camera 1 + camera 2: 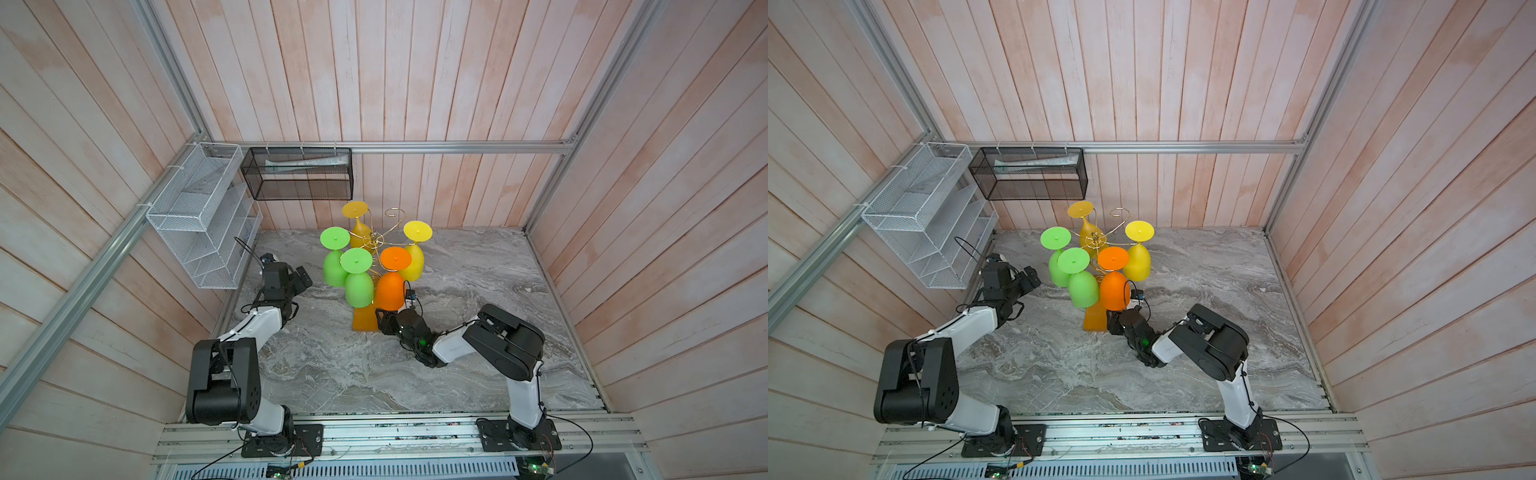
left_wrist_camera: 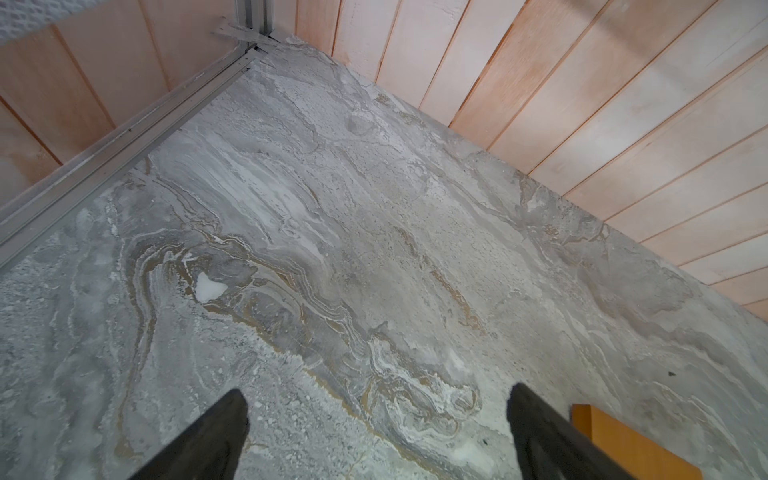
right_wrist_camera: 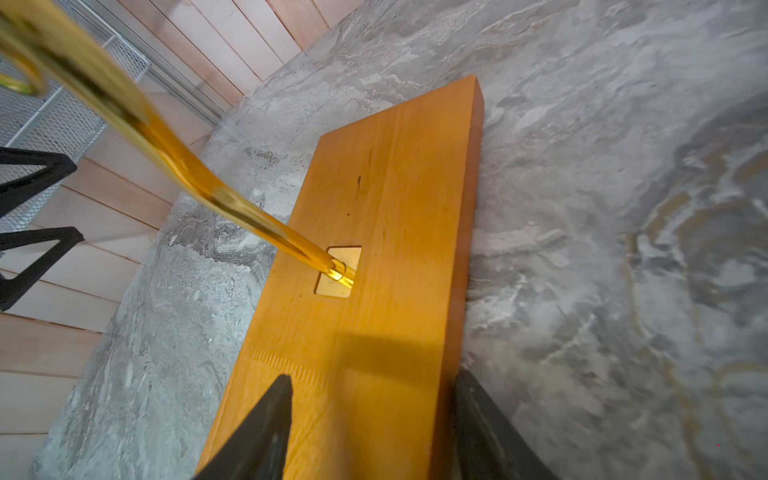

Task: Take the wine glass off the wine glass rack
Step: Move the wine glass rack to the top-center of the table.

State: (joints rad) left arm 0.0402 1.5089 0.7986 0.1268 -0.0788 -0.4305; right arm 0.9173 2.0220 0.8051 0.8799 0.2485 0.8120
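The wine glass rack (image 1: 376,239) is a gold wire stand on an amber wooden base (image 1: 365,320), at the back middle of the marble table. Several coloured wine glasses hang upside down from its arms; the orange wine glass (image 1: 390,291) hangs nearest the right arm. My right gripper (image 3: 372,375) is low at the base's near end, under that glass. One finger lies over the base's top, the other beside its side edge, jaws apart. My left gripper (image 2: 377,390) stands wide open over bare marble, left of the rack, holding nothing.
Two green glasses (image 1: 1083,289) hang on the rack's left side and a yellow one (image 1: 1138,262) on its right. A white wire-mesh shelf (image 1: 199,216) and a black mesh basket (image 1: 297,174) hang on the back-left walls. Wooden walls enclose the table.
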